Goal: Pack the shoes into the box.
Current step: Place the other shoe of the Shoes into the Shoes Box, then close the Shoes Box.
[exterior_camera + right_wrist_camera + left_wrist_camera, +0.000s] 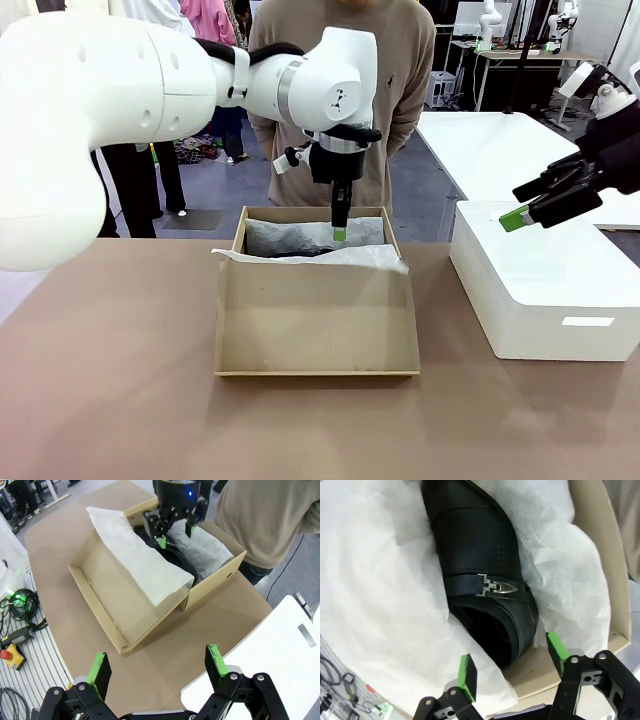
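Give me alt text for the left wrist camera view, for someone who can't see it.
A shiny black buckled dress shoe lies in white tissue paper inside the cardboard box. The left gripper hangs open above its heel end.

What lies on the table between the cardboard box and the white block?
Nothing: a bare strip of brown table separates the box from the white block. It shows in the front view, and the right wrist view shows it bare too.

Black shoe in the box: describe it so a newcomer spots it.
Start at the open brown cardboard shoebox at the scene's centre. Inside, nested in crumpled white tissue paper, lies a shiny black leather dress shoe. Its silver buckle and dark gloss set it apart from the pale paper and cardboard.
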Available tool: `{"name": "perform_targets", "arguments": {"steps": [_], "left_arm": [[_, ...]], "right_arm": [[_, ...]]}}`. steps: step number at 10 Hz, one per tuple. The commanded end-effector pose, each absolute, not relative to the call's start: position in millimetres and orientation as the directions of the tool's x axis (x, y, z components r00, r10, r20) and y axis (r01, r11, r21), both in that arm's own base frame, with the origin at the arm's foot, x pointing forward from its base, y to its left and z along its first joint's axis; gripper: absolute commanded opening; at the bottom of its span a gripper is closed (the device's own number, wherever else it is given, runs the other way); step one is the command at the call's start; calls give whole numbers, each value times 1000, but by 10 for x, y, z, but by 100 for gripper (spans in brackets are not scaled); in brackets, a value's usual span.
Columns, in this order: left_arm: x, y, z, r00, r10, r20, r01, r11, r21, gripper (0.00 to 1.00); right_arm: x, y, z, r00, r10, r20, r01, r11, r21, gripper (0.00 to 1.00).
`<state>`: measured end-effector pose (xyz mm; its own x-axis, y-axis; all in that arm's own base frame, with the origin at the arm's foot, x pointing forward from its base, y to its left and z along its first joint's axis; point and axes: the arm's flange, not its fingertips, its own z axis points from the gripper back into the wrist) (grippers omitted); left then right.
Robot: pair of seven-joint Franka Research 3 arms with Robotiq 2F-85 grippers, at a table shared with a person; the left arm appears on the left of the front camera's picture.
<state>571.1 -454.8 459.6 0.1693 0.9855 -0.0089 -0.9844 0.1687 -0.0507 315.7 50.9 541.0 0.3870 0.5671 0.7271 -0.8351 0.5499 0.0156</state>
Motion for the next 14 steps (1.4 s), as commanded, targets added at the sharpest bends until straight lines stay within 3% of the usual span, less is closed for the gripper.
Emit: {"name": "perform_targets", "arguments": {"steps": [1, 3, 4, 5, 14], "left_arm": [[5568, -4441, 4872, 115, 993, 37, -992, 116, -40, 100], [5463, -4368, 5005, 117, 993, 24, -992, 118, -54, 100], [5504, -4320, 5003, 182, 983, -1, -983, 182, 24, 98], [5580, -4453, 5015, 164, 986, -10, -984, 163, -73, 98], [5580, -4453, 5015, 164, 986, -10, -984, 163, -73, 98]], "right_arm": [[3175, 517, 5410, 374, 560, 739, -843, 538, 19, 100], [3175, 517, 5410, 374, 560, 739, -843, 538, 19, 100], [3175, 517, 5410, 374, 560, 739, -843, 538, 19, 100], [3175, 517, 5410, 374, 560, 739, -843, 538, 19, 100], [3175, 517, 5410, 374, 560, 739, -843, 538, 19, 100]]}}
